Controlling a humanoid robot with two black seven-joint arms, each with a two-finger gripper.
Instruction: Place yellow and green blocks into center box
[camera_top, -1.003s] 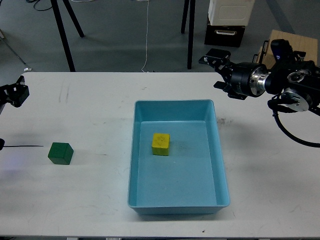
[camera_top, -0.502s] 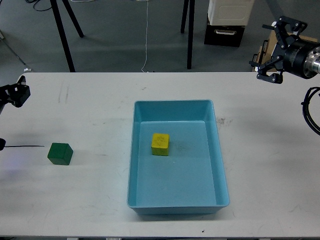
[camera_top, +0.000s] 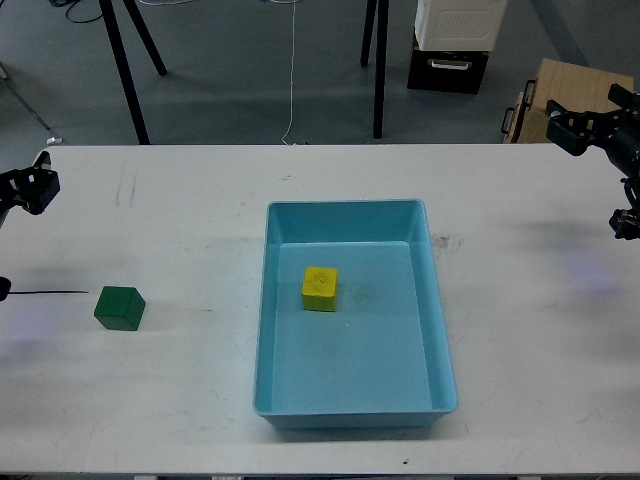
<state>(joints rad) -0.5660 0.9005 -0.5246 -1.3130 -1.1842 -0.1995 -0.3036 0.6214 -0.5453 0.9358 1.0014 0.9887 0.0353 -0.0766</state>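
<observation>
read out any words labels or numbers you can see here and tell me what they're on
No readable text anywhere.
Yellow block: a faint mark on its top face, too blurred to read.
Green block, blue box and table: no writing visible.

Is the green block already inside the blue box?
No, the green block sits on the white table well to the left of the blue box, which holds only the yellow block.

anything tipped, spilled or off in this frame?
Nothing stands out. The yellow block sits flat inside the blue box, the green block rests upright on the white table to the box's left, not yet boxed. No spills or damage visible.
</observation>
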